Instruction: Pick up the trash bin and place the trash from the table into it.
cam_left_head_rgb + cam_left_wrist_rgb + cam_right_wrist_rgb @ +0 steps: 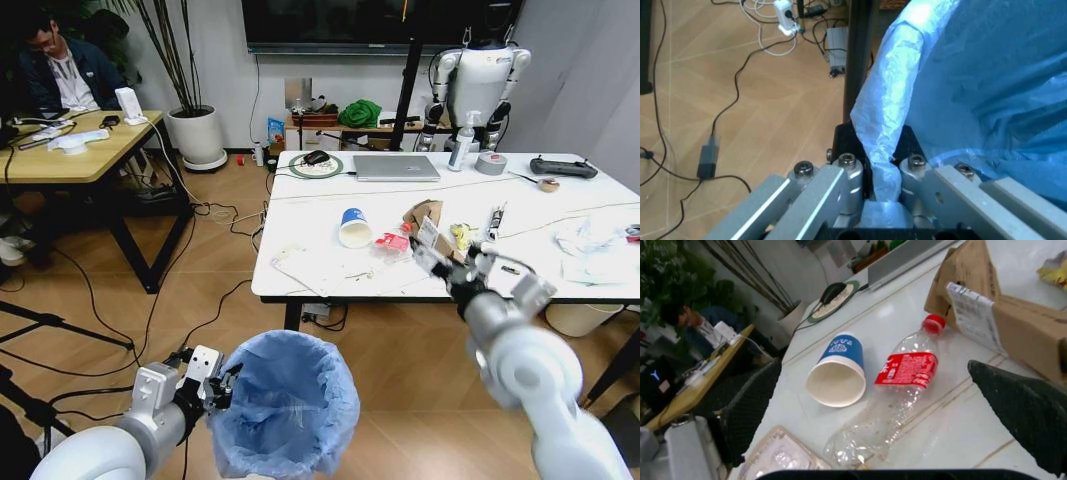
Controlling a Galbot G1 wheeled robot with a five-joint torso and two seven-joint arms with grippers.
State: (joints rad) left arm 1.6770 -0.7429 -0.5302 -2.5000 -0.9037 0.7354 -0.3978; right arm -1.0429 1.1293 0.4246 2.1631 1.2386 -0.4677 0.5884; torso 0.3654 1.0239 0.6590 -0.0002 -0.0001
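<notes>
The trash bin point(285, 400), lined with a crinkly light-blue bag point(973, 75), hangs low in front of the table point(305, 215). My left gripper point(225, 385) point(879, 165) is shut on its bag-covered rim. My right gripper point(455, 262) hovers open over the table's front edge, its dark fingers point(1030, 415) spread beside the crushed red-labelled bottle point(897, 395) point(392, 243). The white-and-blue paper cup point(353, 227) point(839, 372) lies on its side left of the bottle. The brown cardboard piece point(422, 215) point(1000, 305) sits just beyond it. White tissues point(590, 245) lie at the right and a flat packet point(290, 262) at the left.
A grey laptop point(396, 167), tape roll point(490, 163), spray bottle point(460, 145) and black controller point(562, 167) stand along the table's far side. A cream bucket point(580, 318) sits under its right end. A wooden desk point(70, 150) and floor cables point(100, 300) lie to the left.
</notes>
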